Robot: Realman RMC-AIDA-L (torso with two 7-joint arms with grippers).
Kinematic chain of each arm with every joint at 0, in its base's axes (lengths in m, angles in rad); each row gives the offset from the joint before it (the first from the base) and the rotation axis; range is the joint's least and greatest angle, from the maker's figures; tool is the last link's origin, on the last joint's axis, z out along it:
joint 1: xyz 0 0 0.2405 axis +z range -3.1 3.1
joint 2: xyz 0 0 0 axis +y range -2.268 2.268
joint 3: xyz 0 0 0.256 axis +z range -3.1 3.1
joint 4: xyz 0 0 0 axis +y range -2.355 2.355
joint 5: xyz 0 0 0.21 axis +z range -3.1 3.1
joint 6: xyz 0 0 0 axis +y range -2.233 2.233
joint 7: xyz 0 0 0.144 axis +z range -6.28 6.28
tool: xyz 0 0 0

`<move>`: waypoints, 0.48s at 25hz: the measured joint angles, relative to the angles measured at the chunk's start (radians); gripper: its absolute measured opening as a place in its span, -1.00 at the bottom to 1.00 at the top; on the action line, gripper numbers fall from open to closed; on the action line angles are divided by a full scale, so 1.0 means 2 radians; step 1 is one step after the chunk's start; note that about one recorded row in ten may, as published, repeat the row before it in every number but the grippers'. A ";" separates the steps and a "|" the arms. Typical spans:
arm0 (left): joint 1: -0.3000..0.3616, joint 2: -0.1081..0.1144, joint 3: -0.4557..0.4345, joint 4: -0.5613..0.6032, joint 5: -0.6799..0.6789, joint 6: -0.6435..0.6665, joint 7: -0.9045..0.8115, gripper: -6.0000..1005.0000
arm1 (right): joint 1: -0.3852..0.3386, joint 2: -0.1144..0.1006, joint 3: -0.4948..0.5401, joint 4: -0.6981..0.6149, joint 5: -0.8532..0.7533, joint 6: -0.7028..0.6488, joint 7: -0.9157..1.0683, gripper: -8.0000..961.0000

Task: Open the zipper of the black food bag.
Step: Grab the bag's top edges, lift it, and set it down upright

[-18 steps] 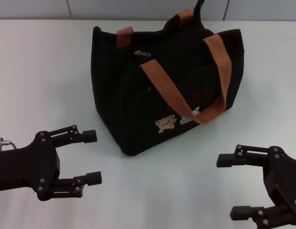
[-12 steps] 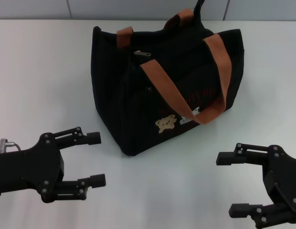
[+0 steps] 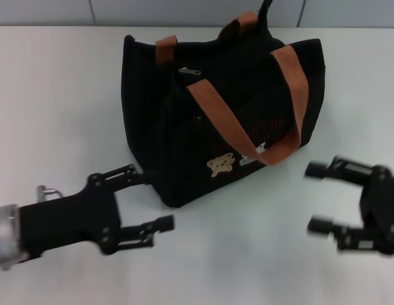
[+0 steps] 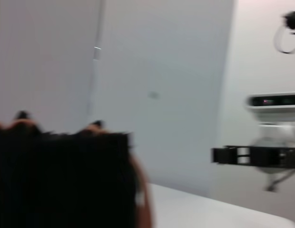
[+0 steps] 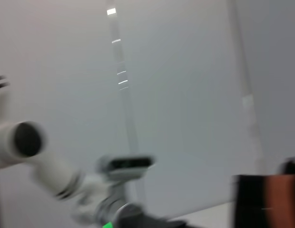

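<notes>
- The black food bag [image 3: 222, 114] stands upright on the white table [image 3: 57, 95], at the middle of the far half of the head view, one corner turned toward the camera.
- The bag's top is drawn together; nothing of its inside shows, so its contents cannot be told.
- The zipper [image 3: 190, 72] shows as a small silver pull tab near the bag's top edge, at the left end of the top, just beside the near strap's root.
- Two orange-brown strap handles [image 3: 292, 82] arch over the bag; the near one droops down the front panel, the far one is folded over the top edge.
- A tan bear patch [image 3: 220, 165] sits low on the front panel, with a white patch just beside it and red lettering [image 3: 267, 129] above, partly hidden by the strap.
- A small round stud [image 3: 197, 117] lies on the corner panel below the zipper.
- The left gripper [image 3: 152, 200] hovers just off the bag's near lower corner, jaws spread apart, grasping nothing.
- The right gripper [image 3: 318, 197] hovers over the table to the bag's right, near but apart from it, jaws likewise released.
- In the left wrist view the bag [image 4: 62, 180] fills the lower corner, with the right gripper [image 4: 242, 155] farther off.
</notes>
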 joint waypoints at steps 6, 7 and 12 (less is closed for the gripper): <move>-0.015 -0.001 0.000 -0.103 -0.070 -0.115 0.076 0.61 | -0.025 -0.001 0.055 0.011 0.003 0.017 -0.022 0.74; -0.015 -0.002 0.000 -0.116 -0.087 -0.125 0.088 0.61 | -0.030 -0.002 0.055 0.020 0.003 0.019 -0.033 0.74; -0.023 -0.002 -0.001 -0.136 -0.107 -0.149 0.100 0.60 | -0.033 -0.002 0.056 0.028 0.003 0.034 -0.039 0.74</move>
